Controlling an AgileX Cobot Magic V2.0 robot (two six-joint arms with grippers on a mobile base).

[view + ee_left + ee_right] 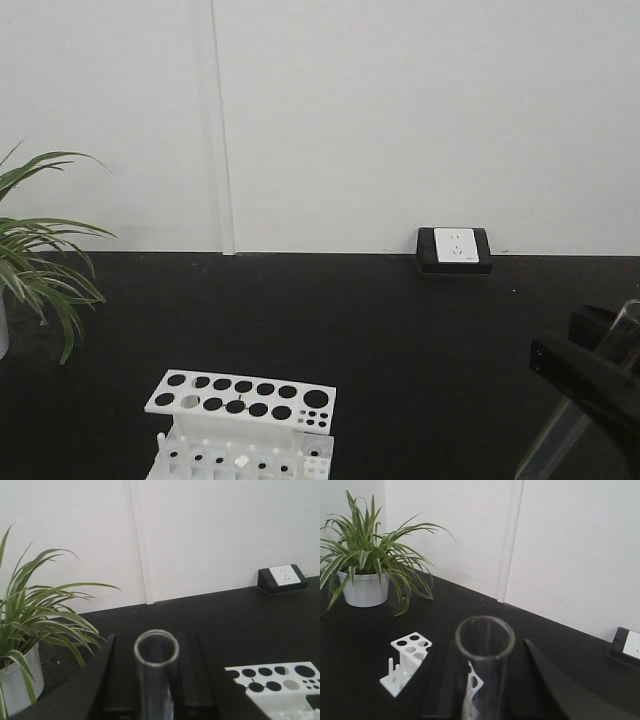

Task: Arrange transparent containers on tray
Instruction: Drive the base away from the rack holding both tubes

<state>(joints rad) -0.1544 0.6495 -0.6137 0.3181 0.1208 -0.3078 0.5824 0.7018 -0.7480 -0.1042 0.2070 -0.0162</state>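
Between the dark fingers (192,680) of the left end effector (156,695) stands the first test tube (156,652), pinched upright, open rim facing the wrist cam. Off to the right of this end effector & lower, on the black bench (235,615), sits a white holed rack (272,682). To its left: a spider plant (45,615) in a white pot (20,680). Far ahead & right, at the foot of the wall (210,530), a white socket (285,575) on a black box (264,576).

Right end effector (487,685) is pressed onto the second test tube (485,645) the same way, rim up, one finger each side. Front cam shows that tube leaning, w/ the end effector clamped approx. mid-length. Rack lies left of & slightly ahead of this end effector, near; plant further left & beyond, well apart. Socket box is off to its right, by the wall.
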